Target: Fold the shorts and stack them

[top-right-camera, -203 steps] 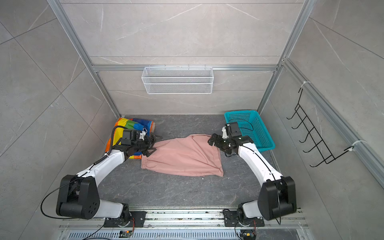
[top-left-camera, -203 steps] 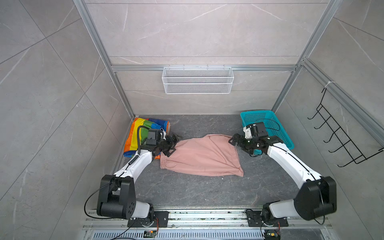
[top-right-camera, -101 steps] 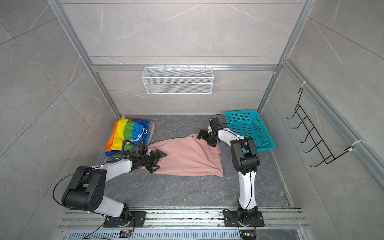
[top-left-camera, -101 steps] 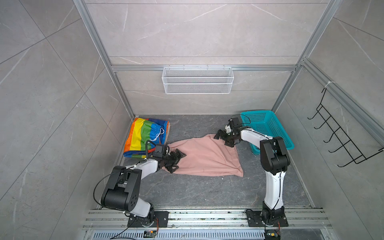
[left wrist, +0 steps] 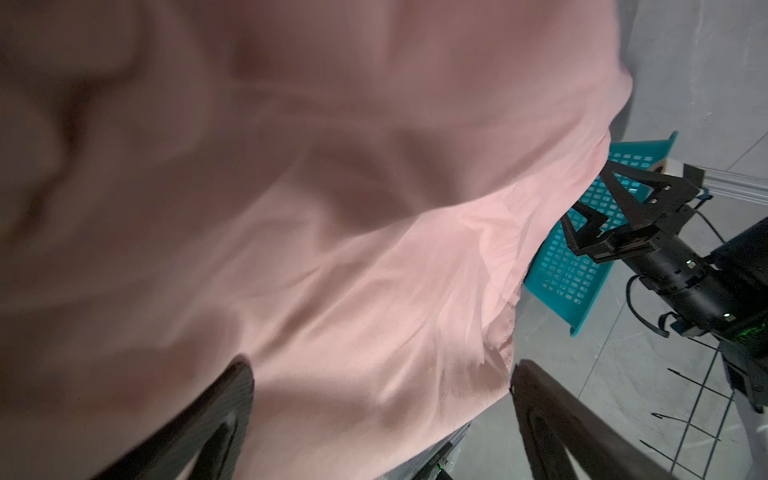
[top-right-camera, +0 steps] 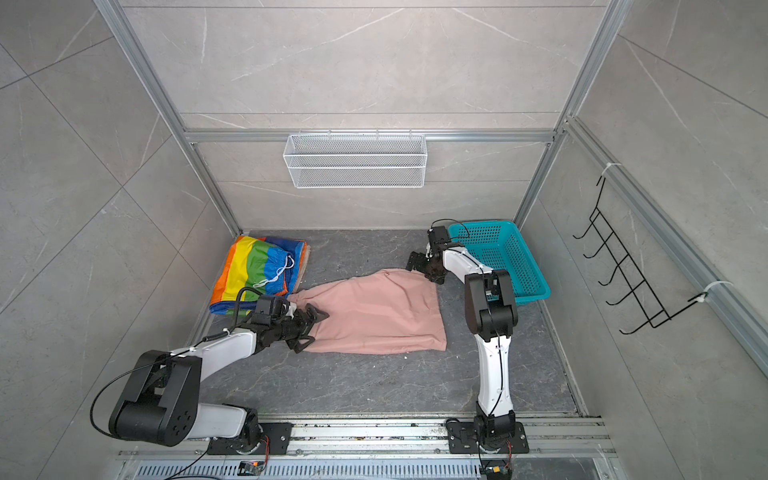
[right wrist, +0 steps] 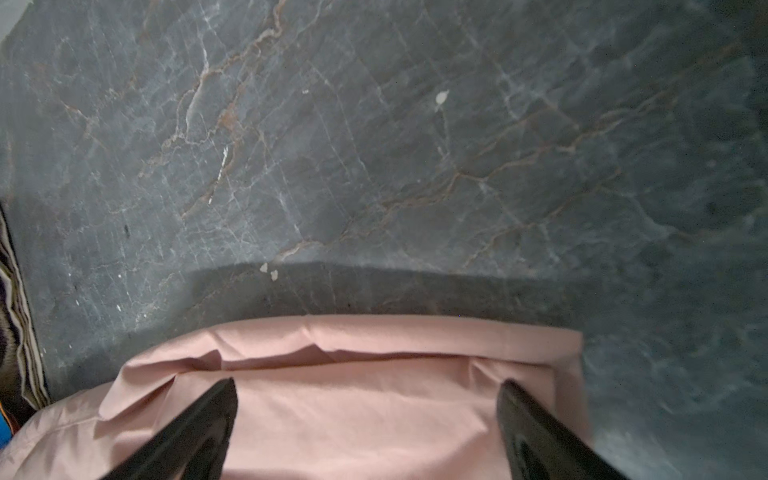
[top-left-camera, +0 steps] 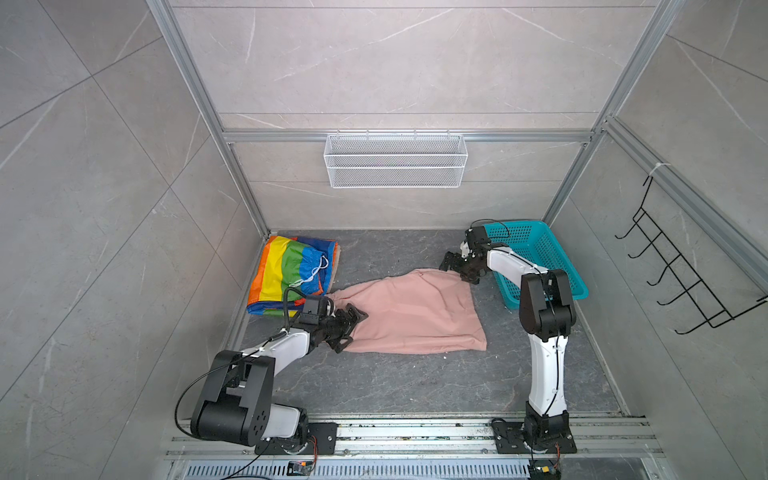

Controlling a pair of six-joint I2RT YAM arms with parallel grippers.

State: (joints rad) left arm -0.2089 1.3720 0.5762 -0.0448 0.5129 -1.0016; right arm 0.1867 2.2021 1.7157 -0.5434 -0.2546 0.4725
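Pink shorts (top-left-camera: 411,313) lie flat on the desk (top-left-camera: 415,386). Their long axis runs from the left end effector (top-left-camera: 353,331) across to the right end effector (top-left-camera: 459,270), narrow end at the left one, wide end toward the right one. Both end effectors are spread wide with nothing clamped (fingers only straddle cloth). The left one is low at the shorts' near corner, fabric between its fingers (left wrist: 224,415). The right one is over the far corner, hem just ahead of its fingers (right wrist: 199,428). Rainbow shorts (top-left-camera: 291,270) lie folded just beyond the left end effector, drawstring on top. The teal basket (top-left-camera: 540,257) is just beside the right end effector
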